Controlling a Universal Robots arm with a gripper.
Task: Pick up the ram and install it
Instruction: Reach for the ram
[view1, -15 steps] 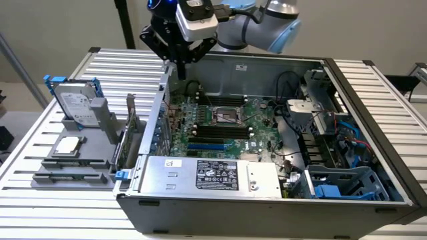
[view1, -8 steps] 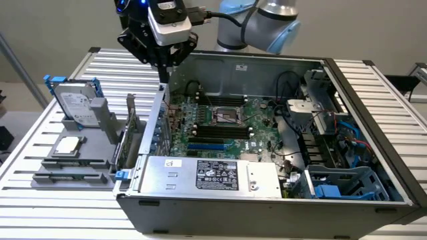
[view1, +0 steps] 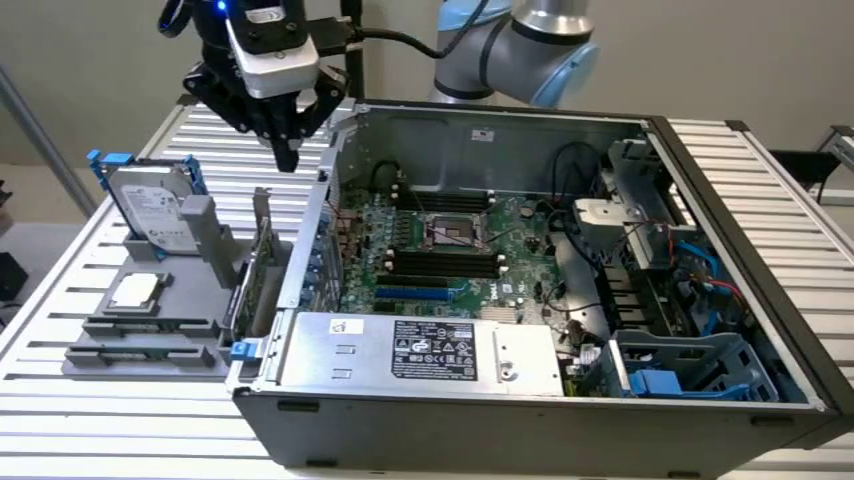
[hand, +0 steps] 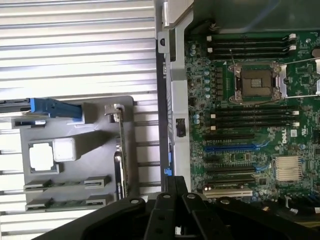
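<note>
Jaws closed and empty above the computer case's (view1: 400, 430) edge.
The ram (view1: 138, 352) (hand: 65, 203) sat in a slot of the grey holder (view1: 187, 290) (hand: 95, 150) on the bench (view1: 54, 330) (hand: 75, 50), well apart from the jaws.

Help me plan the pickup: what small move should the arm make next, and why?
Probably move the gripper toward the exterior view's left and nearer the camera, over the gray holder. It hangs high beside the open case, holding nothing, while the ram stands on edge in that holder.
</note>
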